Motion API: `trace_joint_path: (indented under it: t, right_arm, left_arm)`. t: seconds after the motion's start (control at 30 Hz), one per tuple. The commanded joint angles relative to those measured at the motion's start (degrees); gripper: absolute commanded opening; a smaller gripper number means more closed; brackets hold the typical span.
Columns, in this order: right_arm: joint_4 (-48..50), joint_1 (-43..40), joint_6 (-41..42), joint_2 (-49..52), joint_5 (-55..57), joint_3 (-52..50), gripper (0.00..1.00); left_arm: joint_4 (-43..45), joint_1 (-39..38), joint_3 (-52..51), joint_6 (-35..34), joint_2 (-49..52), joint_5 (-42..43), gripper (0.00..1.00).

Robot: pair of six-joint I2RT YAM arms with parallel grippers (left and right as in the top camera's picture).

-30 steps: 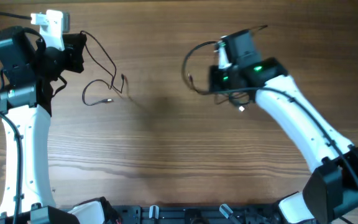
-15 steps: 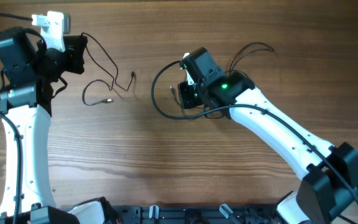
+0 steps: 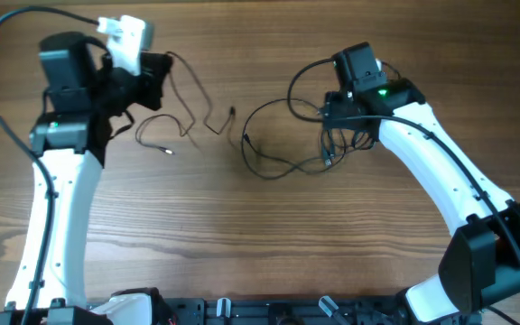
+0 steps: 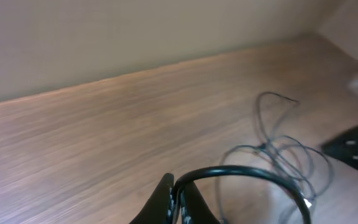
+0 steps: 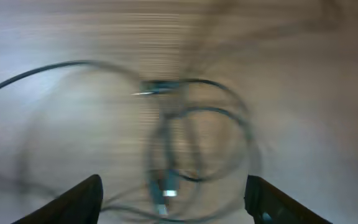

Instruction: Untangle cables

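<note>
1. left claw (image 4: 174, 190): clenched, fingertips pinched on the left cable (image 4: 247, 172). The wire leaves right at the tips and arcs away ahead of them.
2. left cable, look: very thin, black, slack. From the claw it runs out over the table (image 3: 242, 235) toward the other arm in loose open bends, with no tight coil. One small plug end lies well out from the tips. A second plug, with a light tip, sits on a short loop nearer the claw, off to its side.
3. right claw (image 5: 173, 186): released, fingers wide apart, gripping nothing. The right wrist view is blurred.
4. right cable (image 3: 283, 171): on the table directly under the right claw. It is the same thin black wire. Several round loops overlap in the span between the two fingers, and a small light-tipped plug lies low between them.
5. Overhead: one big arc of the robot's own camera lead stands out beside the claw's wrist. A longer flat loop of the right cable trails away from the claw toward the left arm.
6. The nearest ends of the two cables lie close together, between the claws. They look apart, but the wire is too thin to be sure.
</note>
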Motion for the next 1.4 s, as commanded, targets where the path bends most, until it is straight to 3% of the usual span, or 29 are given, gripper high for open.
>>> trace_joint_path:
  t: [0.0, 0.17, 0.4, 0.7, 0.87, 0.9, 1.03, 1.1, 1.17, 1.37]
  right_arm:
    - [1.66, 0.66, -24.15, 1.25, -27.71, -0.07, 0.76]
    - [1.33, 0.72, -36.74, 1.25, -47.98, -0.07, 0.76]
    - [0.66, 0.72, -42.64, 1.25, -54.23, -0.07, 0.78]
    - [21.68, 1.33, -30.64, 1.36, -53.94, -0.07, 0.79]
    - [25.97, 2.99, -27.26, 3.48, -53.46, -0.07, 0.79]
    - [25.97, 3.15, -26.86, 4.42, -53.48, -0.07, 0.77]
    - [26.05, 3.37, -24.06, 8.24, -53.46, -0.07, 0.34]
    - [25.11, 3.34, -23.65, 8.76, -52.61, -0.07, 0.34]
    - [22.93, 3.34, -20.96, 8.76, -44.50, -0.07, 0.57]
    - [11.74, 3.34, -18.53, 8.76, -28.06, -0.07, 0.62]
  left_arm:
    - [0.96, -5.84, 0.31, -0.37, -1.16, 1.11, 0.06]
    - [3.41, -11.89, 0.31, -0.35, -1.03, -3.72, 0.05]
    - [4.11, -13.49, 0.31, -3.19, 2.12, -5.07, 0.06]
    - [6.16, -16.31, 0.31, -3.37, 2.78, -4.87, 0.06]
    - [6.12, -16.31, 0.31, -3.39, 2.78, -4.85, 0.12]
    - [6.12, -16.31, 0.31, -3.39, 2.75, -4.85, 0.12]
    - [6.12, -16.15, 0.31, -3.34, 2.75, -4.92, 0.16]
    - [6.12, -15.72, 0.31, -3.34, 2.71, -4.96, 0.16]
    - [6.12, -14.78, 0.31, -3.34, 2.71, -6.49, 0.18]
    - [6.05, -10.84, 0.31, -3.37, 2.71, -7.72, 0.22]
